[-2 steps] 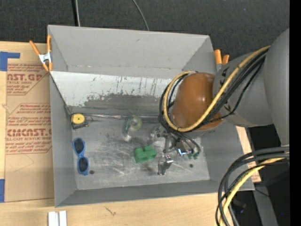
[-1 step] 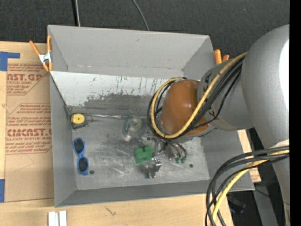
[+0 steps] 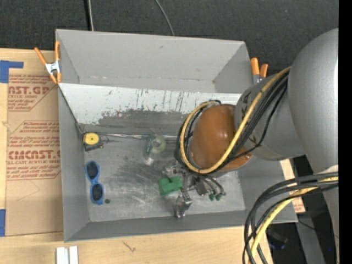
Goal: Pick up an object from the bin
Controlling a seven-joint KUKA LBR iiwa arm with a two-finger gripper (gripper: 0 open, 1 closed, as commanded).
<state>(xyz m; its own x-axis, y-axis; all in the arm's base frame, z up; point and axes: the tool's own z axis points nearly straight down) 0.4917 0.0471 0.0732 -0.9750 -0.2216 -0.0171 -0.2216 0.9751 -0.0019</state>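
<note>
My gripper (image 3: 183,201) is low in the bin's front middle, under the orange wrist cover. A small green block (image 3: 169,186) lies right at its left side, touching or nearly touching it; whether it is held I cannot tell. A small dark piece with a green tip (image 3: 216,195) lies just right of the gripper. A clear, glassy little thing (image 3: 154,146) rests on the floor a short way behind and to the left.
A round yellow tape measure (image 3: 91,139) sits at the left wall with its thin tape drawn out to the right. A pair of blue sunglasses (image 3: 94,182) lies along the front left. The arm and its cables cover the bin's right side.
</note>
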